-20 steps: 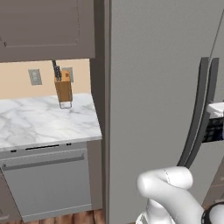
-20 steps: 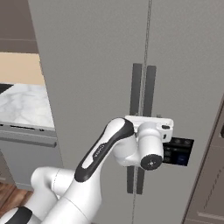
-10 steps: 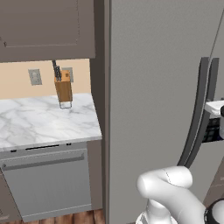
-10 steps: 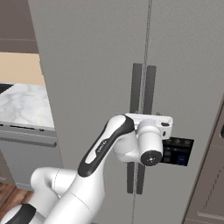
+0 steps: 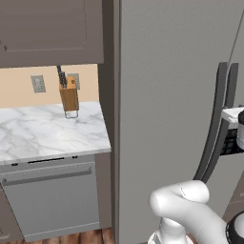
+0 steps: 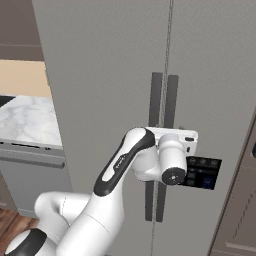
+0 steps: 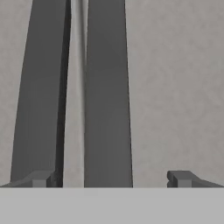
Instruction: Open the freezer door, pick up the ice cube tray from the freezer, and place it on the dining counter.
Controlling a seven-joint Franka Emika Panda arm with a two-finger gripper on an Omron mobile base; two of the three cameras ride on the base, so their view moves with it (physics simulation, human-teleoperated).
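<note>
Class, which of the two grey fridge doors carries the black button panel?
The right-hand door in the right base view: the black button panel sits beside its handle; the left-hand door is plain.

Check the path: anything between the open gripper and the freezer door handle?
Nothing visible. In the hand view the gripper is open, fingertips straddling the freezer door's handle; the other door's handle lies behind the left fingertip. Whether the fingertips touch the handle is unclear.
</note>
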